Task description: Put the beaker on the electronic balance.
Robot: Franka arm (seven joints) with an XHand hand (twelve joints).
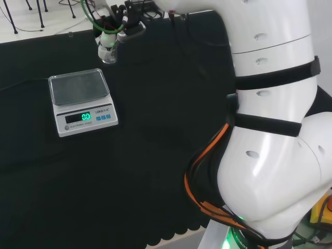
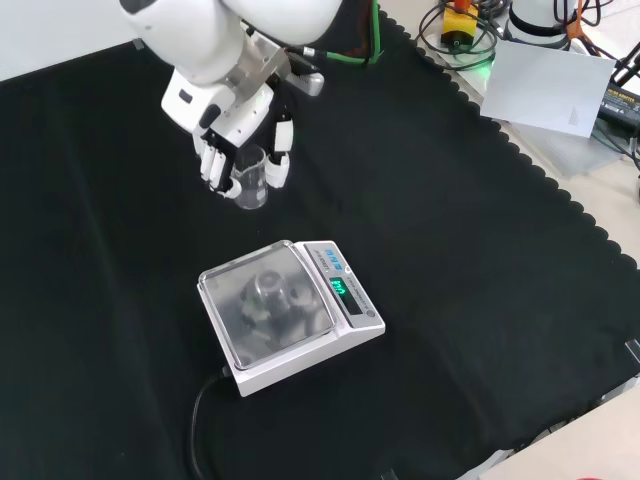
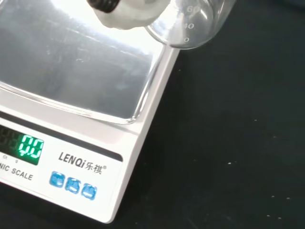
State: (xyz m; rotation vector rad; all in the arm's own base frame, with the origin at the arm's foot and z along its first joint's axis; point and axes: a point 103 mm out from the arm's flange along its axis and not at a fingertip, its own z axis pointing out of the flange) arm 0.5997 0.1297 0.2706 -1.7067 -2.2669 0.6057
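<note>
The black and white robot hand [image 2: 240,135] has its fingers curled round the small clear glass beaker [image 2: 251,176], upright, mouth up, long axis vertical. In the front view it hangs beyond the far edge of the white electronic balance [image 2: 290,312], whose steel pan [image 1: 78,86] lies bare, toward the cloth's middle.

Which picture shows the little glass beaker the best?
The front view: the beaker stands out whole between the hand's fingers. The head view shows it small and far off; the wrist view catches just its bottom.
</note>
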